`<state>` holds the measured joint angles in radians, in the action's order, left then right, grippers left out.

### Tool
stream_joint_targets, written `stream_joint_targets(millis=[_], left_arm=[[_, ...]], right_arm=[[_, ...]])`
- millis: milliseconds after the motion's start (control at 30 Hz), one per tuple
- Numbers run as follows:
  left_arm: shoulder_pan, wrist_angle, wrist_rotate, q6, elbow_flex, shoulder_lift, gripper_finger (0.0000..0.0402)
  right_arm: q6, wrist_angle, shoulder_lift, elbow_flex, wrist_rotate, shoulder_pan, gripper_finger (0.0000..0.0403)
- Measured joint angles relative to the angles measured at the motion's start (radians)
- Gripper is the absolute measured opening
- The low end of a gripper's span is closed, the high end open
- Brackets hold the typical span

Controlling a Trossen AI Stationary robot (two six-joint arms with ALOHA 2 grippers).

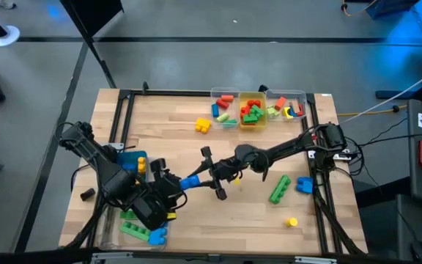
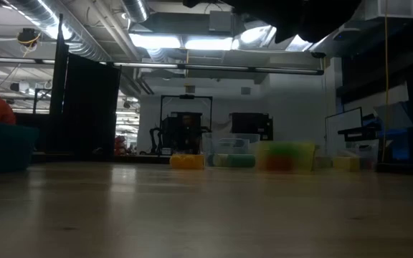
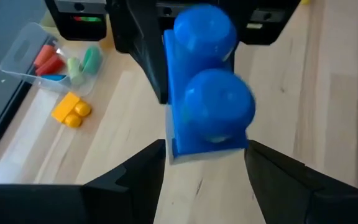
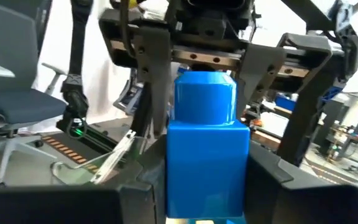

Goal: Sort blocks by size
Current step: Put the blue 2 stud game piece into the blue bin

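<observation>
A: Report the gripper status at mid-table.

B: I read the right gripper [image 1: 212,173] as pinching a blue two-stud plastic brick [image 4: 207,152]; in the right wrist view its fingers [image 4: 138,180] press both flanks of the brick. The left gripper [image 3: 205,163] faces it end-on. Its fingers [image 3: 135,171] stand spread, one to each side of the same brick, with a visible gap on both sides, so I see no contact there.

A: Location of the brick?

B: Held above the bare wooden table [image 1: 174,132], between the two grippers, near the table's middle in the high view.

A: Surrounding items?

B: Near the right arm lie a long green studded bar [image 1: 280,189], a blue brick [image 1: 304,184] just beside it and a small yellow cube [image 1: 291,221]. Under the left arm I see a green bar [image 1: 133,229] touching a blue brick [image 1: 157,235]. A yellow brick [image 1: 203,126] lies alone near the far edge, beside two clear plastic bins [image 1: 257,109] and a yellow one between them holding mixed red, green, orange and blue bricks
</observation>
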<state>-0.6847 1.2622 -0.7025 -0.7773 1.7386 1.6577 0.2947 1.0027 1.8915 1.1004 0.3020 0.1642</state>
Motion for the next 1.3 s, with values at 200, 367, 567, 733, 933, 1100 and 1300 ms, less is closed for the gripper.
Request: stream_joint_targets(millis=[200, 367, 567, 733, 933, 1100, 1300], left_arm=[[0.002, -0.004, -0.003, 0.006, 0.0, 0.0, 0.021], [0.036, -0.004, -0.014, -0.003, 0.0, 0.0, 0.021], [0.079, -0.008, 0.01, 0.004, 0.0, 0.0, 0.0209], [0.084, -0.007, 0.043, 0.026, 0.0, 0.0, 0.0173], [0.084, 0.001, 0.053, 0.039, 0.0, 0.0, 0.0125], [0.084, 0.012, 0.07, 0.065, 0.0, 0.0, 0.0125], [0.085, 0.126, 0.143, -0.042, 0.0, -0.008, 0.0124]], right_arm=[[0.0, -0.001, 0.0, 0.0, -0.056, 0.001, 0.0138], [0.0, 0.002, 0.0, 0.0, -0.06, 0.004, 0.0138], [-0.001, 0.001, 0.0, 0.0, -0.075, 0.013, 0.0138], [-0.001, -0.002, 0.0, 0.0, -0.076, 0.011, 0.0138], [-0.012, -0.004, 0.0, 0.0, -0.115, 0.012, 0.0156], [0.002, -0.026, 0.0, 0.0, -0.17, 0.014, 0.0196], [-0.035, -0.07, 0.0, 0.0, -0.204, 0.013, 0.0241]])
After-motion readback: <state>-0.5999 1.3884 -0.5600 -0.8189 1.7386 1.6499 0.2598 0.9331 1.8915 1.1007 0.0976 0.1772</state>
